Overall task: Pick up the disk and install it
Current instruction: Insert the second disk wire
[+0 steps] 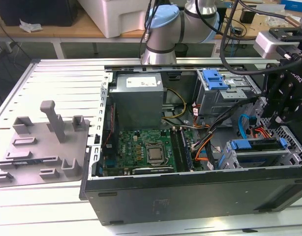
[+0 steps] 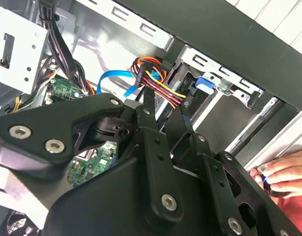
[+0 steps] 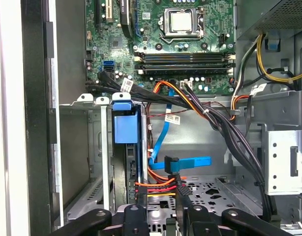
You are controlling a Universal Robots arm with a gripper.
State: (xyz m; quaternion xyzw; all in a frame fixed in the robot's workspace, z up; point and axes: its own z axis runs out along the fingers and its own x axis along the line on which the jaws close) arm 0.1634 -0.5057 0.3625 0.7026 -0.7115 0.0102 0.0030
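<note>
The disk (image 1: 256, 150) in its blue carrier frame sits in the drive bay at the exterior view's right end of the open computer case (image 1: 190, 191). The first wrist view shows the disk (image 3: 125, 129) edge-on inside the bay, its blue tab upward. That blue tab (image 2: 205, 82) also appears in the second wrist view, beyond the fingers. My gripper (image 1: 279, 118) hangs just above the bay, open, with nothing between its fingers. Its black fingers (image 2: 147, 105) straddle a bundle of red, orange and yellow wires (image 2: 156, 81).
A motherboard (image 1: 146, 150), a grey power supply (image 1: 138, 96) and a grey drive cage with a blue latch (image 1: 215, 78) fill the case. Blue and black cables (image 3: 190, 162) cross beside the bay. A grey fixture plate (image 1: 43, 147) lies at the exterior view's left. A person's hand (image 2: 284, 172) rests by the case.
</note>
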